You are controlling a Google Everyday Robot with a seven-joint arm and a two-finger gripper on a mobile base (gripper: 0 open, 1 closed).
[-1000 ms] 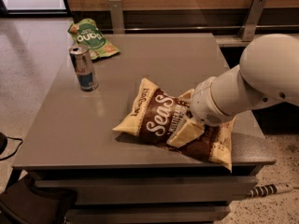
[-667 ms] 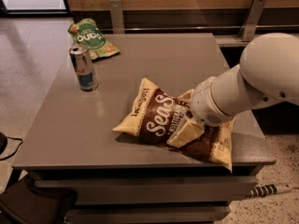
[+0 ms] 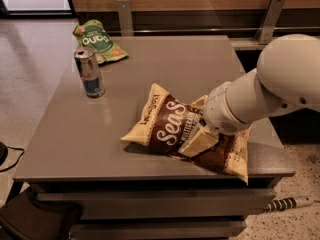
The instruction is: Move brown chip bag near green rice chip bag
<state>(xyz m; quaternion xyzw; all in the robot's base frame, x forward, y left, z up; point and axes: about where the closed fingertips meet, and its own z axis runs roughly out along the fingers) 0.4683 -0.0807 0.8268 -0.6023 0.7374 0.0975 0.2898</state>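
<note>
The brown chip bag (image 3: 165,126) lies flat on the grey table (image 3: 100,134), near its front right edge, with its cream ends pointing left and right. My gripper (image 3: 199,124) is down on the middle of the bag, at the end of the white arm (image 3: 280,84) that comes in from the right; the wrist hides part of the bag. The green rice chip bag (image 3: 97,40) lies at the table's far left corner, well away from the brown bag.
A silver-and-blue can (image 3: 90,73) stands upright on the left of the table, between the two bags. A wooden wall with metal brackets (image 3: 272,14) runs behind the table. A dark bag (image 3: 40,216) sits on the floor at front left.
</note>
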